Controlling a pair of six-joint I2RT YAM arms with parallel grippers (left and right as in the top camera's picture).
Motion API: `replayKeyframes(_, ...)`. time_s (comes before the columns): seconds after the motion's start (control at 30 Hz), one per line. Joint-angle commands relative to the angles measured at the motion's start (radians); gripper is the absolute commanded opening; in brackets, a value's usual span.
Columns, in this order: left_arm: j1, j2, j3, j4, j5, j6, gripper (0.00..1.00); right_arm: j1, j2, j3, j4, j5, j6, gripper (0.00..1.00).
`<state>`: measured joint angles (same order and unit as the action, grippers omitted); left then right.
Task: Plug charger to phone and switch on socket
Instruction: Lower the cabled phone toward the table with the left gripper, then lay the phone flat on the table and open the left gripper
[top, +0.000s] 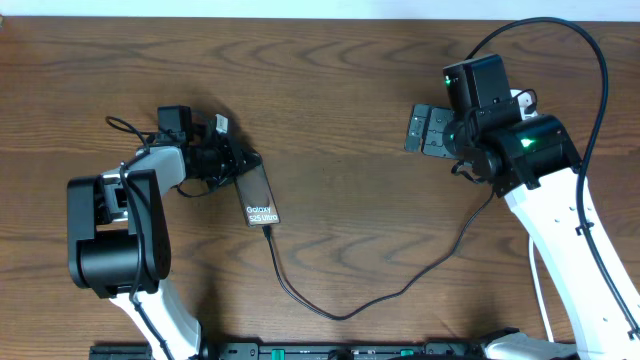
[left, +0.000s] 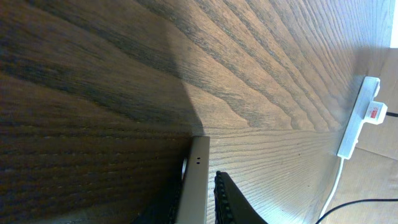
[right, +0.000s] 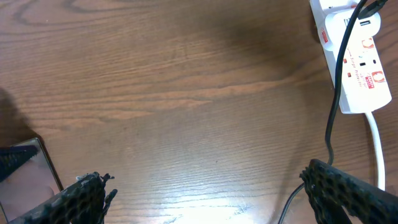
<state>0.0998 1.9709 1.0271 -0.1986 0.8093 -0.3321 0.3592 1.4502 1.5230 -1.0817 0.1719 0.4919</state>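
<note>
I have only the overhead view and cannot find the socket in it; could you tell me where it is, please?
Observer: The right wrist view shows the socket lying on the table, ahead of the open right gripper.
Operator: Is the charger connected to it?
Observer: The charger runs across the socket toward its far end, where the frame cuts it off.
Operator: Does the left wrist see it too?
Observer: Yes, small in the distance, past the phone's pale edge.
</note>
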Motion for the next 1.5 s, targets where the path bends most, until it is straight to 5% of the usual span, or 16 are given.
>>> replayKeyframes(0.0,0.000,0.000,0.011,-0.007,-0.018,0.018,0.21,0.002,0.003,-0.001,-0.004,0.002,-0.006,0.99)
replayKeyframes(0.4,0.000,0.000,0.011,-0.026,-0.023,0.017,0.39,0.003,0.003,-0.001,-0.005,0.001,-0.006,0.99)
replayKeyframes(0.53,0.000,0.000,0.011,-0.082,-0.151,-0.021,0.46,0.002,0.003,-0.001,-0.006,0.002,-0.006,0.99)
replayKeyframes(1.47,0.000,0.000,0.011,-0.221,-0.328,-0.021,0.54,0.003,0.004,-0.001,-0.008,-0.006,0.009,0.99)
